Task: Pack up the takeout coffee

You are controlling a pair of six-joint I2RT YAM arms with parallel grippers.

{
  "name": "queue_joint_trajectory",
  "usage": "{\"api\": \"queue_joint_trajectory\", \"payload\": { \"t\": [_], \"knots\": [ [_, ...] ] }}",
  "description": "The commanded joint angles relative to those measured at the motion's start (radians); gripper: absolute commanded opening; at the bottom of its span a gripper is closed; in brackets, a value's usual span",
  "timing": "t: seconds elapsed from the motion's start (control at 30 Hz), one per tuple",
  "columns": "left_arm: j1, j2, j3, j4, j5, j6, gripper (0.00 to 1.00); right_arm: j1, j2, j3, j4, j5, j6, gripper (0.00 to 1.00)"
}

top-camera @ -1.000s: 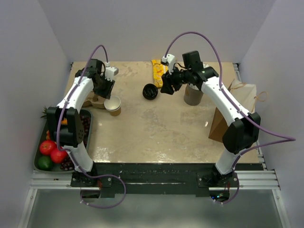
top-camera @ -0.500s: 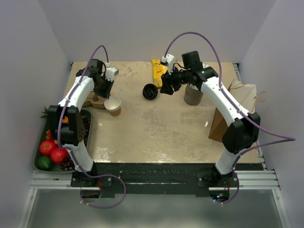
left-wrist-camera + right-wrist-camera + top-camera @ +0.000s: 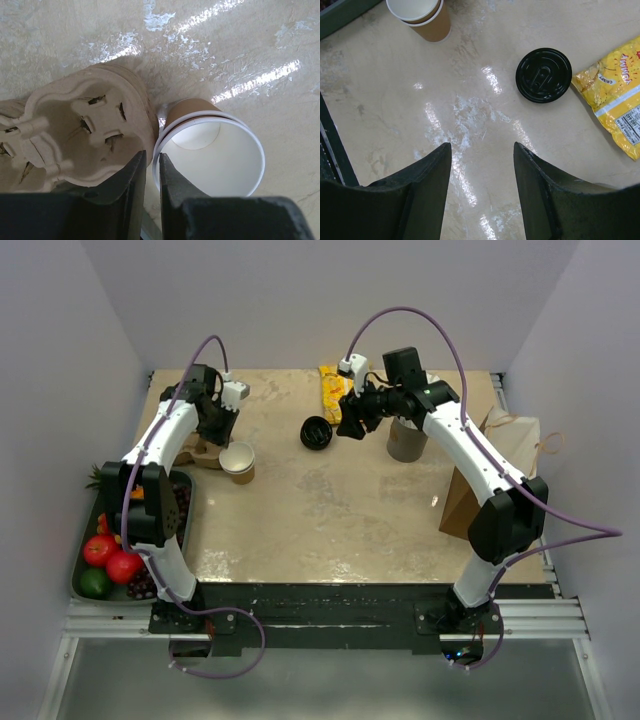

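Observation:
Two kraft-brown paper cups [image 3: 210, 150], white inside, stand nested one in the other on the table [image 3: 330, 510], beside the moulded cardboard carrier [image 3: 80, 130]. My left gripper [image 3: 151, 156] is closing on the cups' left rim, one finger inside and one outside. In the top view the cups [image 3: 238, 462] are at the left, under the left gripper [image 3: 222, 430]. One black lid [image 3: 316, 432] lies flat mid-table. My right gripper [image 3: 482, 145] hangs open and empty above bare table, just short of that lid [image 3: 543, 75]. The right wrist view also catches the cups [image 3: 422, 15] at its top edge.
A yellow snack bag [image 3: 331, 390] lies at the back, right of the lid. A grey cup [image 3: 406, 440] stands under the right arm, with a brown paper bag [image 3: 480, 480] at the right edge. A tray of fruit [image 3: 110, 560] sits at the near left.
The left jaws have narrowed around the cup rim. Neither arm has visibly moved, and the cups, lid and carrier stay where they were.

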Motion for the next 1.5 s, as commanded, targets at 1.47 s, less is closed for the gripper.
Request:
{"api": "queue_joint_trajectory", "payload": {
  "t": [1.47],
  "knots": [
    [0.03, -0.035, 0.161, -0.196, 0.151, 0.042, 0.0, 0.017, 0.032, 0.029, 0.036, -0.04, 0.035, 0.56]
  ]
}}
